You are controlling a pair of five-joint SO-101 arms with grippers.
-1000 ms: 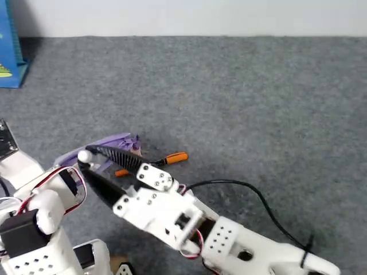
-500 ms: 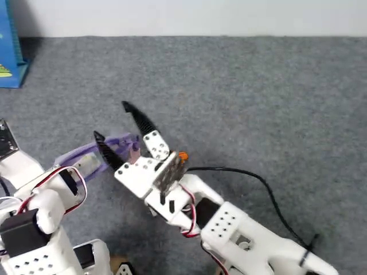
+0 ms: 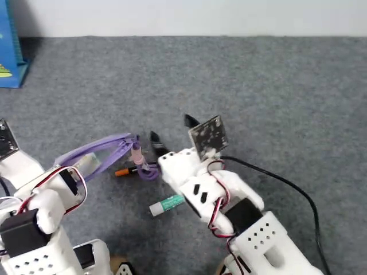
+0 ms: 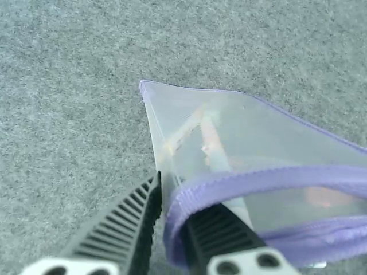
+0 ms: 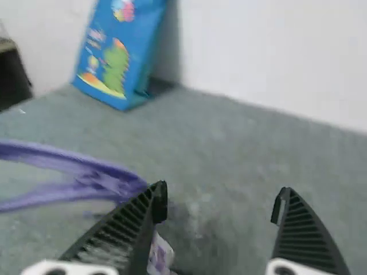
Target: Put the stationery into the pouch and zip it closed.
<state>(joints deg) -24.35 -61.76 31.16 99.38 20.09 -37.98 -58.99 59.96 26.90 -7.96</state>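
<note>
1. On the grey desk (image 3: 275, 86), toward its near left part in the high view, the pouch (image 3: 94, 152) is held at a slant. Its purple zip edge runs from the left arm out toward the middle.
2. The left tool (image 4: 172, 197) is clamped on the pouch's purple rim, with one black finger on each side of it. The clear wall of the pouch stretches away from the fingers, and pale shapes show dimly through it.
3. The right tool (image 3: 172, 130) has its jaws spread wide with nothing between them, just beside the pouch's outer end. In the right wrist view the purple rim lies next to one of its fingers (image 5: 150, 209).
4. An orange pen (image 3: 122, 171) lies on the desk close under the pouch's outer end, partly hidden. Whether it touches the pouch cannot be told.
5. A green-and-white stick (image 3: 167, 204) lies on the desk outside the pouch, just beside the right arm's white body.
6. A blue box (image 3: 8, 48) leans against the white wall at the far left corner, well apart from everything else.
</note>
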